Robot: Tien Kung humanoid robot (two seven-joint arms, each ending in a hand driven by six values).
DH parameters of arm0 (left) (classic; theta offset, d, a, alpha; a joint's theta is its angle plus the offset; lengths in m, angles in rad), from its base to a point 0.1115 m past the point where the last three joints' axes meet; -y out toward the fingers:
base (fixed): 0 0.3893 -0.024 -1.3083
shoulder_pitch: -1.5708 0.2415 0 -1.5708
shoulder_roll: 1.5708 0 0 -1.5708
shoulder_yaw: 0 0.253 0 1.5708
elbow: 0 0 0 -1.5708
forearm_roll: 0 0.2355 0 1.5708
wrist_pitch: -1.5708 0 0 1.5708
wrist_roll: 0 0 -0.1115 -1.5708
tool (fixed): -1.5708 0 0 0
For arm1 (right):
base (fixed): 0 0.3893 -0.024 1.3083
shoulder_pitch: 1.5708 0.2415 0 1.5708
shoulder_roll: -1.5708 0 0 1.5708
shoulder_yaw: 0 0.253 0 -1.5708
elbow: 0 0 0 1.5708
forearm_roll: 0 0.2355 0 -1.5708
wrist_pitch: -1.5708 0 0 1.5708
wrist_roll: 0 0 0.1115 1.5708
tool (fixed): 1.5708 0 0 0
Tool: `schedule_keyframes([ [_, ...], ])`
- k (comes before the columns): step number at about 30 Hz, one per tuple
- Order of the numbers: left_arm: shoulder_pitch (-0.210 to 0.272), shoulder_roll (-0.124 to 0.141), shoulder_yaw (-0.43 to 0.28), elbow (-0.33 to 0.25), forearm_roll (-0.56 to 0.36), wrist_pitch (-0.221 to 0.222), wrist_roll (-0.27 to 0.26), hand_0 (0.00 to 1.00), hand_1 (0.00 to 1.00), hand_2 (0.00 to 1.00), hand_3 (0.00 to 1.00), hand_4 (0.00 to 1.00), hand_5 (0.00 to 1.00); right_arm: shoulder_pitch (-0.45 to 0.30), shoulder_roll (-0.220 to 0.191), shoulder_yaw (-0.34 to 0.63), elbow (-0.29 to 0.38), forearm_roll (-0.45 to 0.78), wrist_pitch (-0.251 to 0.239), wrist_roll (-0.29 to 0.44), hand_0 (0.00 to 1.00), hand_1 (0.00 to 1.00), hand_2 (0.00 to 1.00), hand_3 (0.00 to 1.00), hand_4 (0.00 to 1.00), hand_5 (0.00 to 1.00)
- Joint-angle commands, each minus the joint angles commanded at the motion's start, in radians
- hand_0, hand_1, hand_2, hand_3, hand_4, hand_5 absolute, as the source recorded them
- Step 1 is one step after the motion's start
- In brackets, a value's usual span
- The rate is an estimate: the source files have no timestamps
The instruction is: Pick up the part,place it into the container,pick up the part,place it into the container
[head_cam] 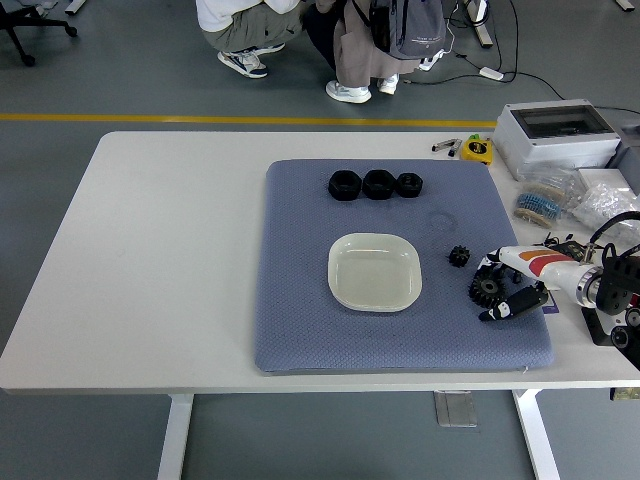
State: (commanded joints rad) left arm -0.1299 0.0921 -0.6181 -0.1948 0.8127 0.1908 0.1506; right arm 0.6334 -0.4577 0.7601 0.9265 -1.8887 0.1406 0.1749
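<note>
White table (160, 260), left half bare. We see a blue-grey mat (300, 320) covering the right-centre. Along the mat's far edge sit three black nuts (376, 185) in a row. In the mat's middle we see the container, a shallow pale dish (375, 272), with nothing in it. Right of the dish lies a small black gear (459, 256), free of the hand. Just right and nearer, a bigger black gear (486, 289) sits on the mat between the fingers of our right hand (510, 283): white fingers on its far side, dark thumb on the near side. Whether they are actually clamped on it, we can't tell. Yellow tape measure (477, 149), grey box (556, 135) and bagged bits (548, 197) sit off the mat, far right.
</note>
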Motion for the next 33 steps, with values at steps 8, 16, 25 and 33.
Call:
schedule_keyframes([
  [8, -0.001, -0.001, -0.006, -0.001, 0.012, -0.001, 0.003, 0.722, 0.727, 0.760, 0.679, 0.707, 0.680, 0.003, 0.001, -0.005, -0.015, 0.002, -0.020, 0.011, 0.354, 0.478, 0.542, 0.547, 0.817, 0.362],
  [16, 0.000, -0.001, -0.011, -0.002, 0.021, -0.004, 0.006, 0.720, 0.728, 0.761, 0.678, 0.705, 0.677, 0.006, 0.004, -0.009, -0.026, 0.001, -0.040, 0.018, 0.193, 0.402, 0.475, 0.508, 0.710, 0.360],
  [25, -0.001, 0.002, -0.011, -0.002, 0.021, -0.004, 0.005, 0.721, 0.727, 0.760, 0.676, 0.707, 0.681, 0.002, -0.005, 0.007, 0.008, -0.011, -0.042, 0.014, 0.141, 0.348, 0.442, 0.500, 0.687, 0.365],
  [33, 0.000, 0.002, -0.012, -0.002, 0.020, -0.003, 0.004, 0.721, 0.727, 0.760, 0.676, 0.705, 0.681, 0.015, -0.013, 0.031, 0.104, -0.033, -0.053, 0.008, 0.090, 0.290, 0.406, 0.495, 0.675, 0.378],
])
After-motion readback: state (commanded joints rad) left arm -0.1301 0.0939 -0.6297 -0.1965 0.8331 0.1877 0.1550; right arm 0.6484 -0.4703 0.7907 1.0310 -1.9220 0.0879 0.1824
